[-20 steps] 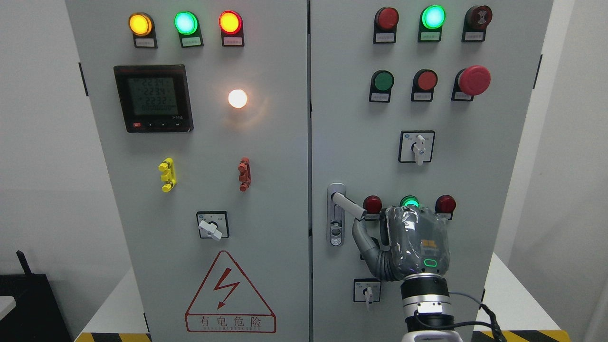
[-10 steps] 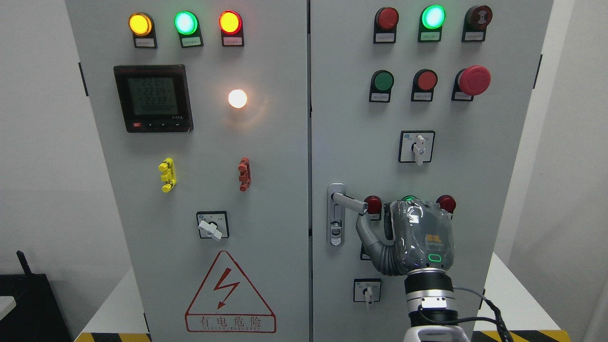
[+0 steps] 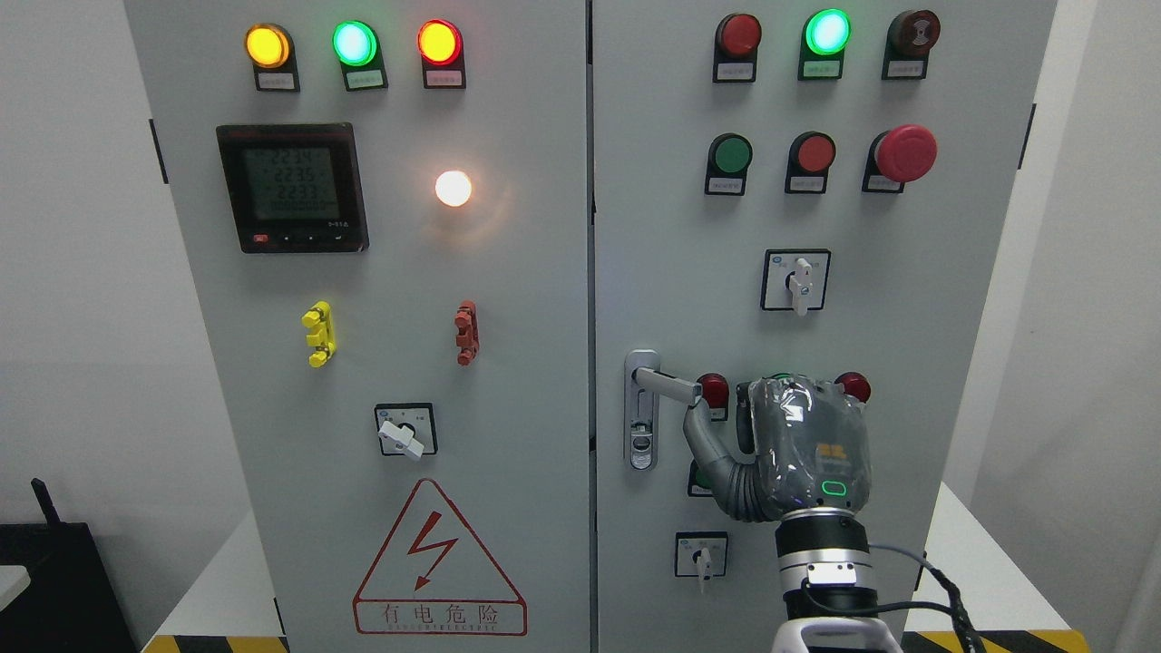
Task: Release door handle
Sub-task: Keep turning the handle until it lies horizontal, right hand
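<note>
I see my right robot hand (image 3: 798, 444) raised in front of the right door (image 3: 816, 317) of the electrical cabinet, its back toward the camera. The door handle (image 3: 667, 384) sits at that door's left edge, below mid-height, its lever pointing right and roughly level. The thumb (image 3: 703, 440) reaches up to just beneath the lever's free end; I cannot tell whether they touch. The other fingers are hidden, so I cannot tell their state.

bright, even light, sharp focus throughout. up and left of the right hand (image 3: 798, 449) a white lamp (image 3: 453, 188) blooms with glare; the hand's plastic wrap glints, soft shadow beneath it.
</note>
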{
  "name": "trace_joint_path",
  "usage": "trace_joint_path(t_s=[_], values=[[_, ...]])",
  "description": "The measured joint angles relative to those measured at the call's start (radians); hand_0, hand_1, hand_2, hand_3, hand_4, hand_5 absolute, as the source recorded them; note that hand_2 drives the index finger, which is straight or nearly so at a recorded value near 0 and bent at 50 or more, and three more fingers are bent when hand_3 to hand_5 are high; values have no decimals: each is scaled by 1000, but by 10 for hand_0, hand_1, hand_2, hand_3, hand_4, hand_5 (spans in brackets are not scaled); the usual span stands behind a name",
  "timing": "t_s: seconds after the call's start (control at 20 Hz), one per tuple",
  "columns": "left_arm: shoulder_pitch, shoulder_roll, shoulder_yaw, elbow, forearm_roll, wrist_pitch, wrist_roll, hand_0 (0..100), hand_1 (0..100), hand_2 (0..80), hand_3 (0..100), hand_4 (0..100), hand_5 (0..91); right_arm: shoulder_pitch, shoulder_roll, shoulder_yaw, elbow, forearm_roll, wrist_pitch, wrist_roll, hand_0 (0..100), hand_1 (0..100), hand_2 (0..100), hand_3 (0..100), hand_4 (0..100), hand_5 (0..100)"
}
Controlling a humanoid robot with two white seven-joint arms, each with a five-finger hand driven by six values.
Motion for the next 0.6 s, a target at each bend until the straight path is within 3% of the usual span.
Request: trace_joint_path(t_s=[0.6], values=[[0, 0, 0, 0, 0, 0, 0, 120, 389, 0, 0, 0, 0, 25, 1, 4, -15, 0, -6, 2, 528, 175, 1000, 1000, 990, 973]])
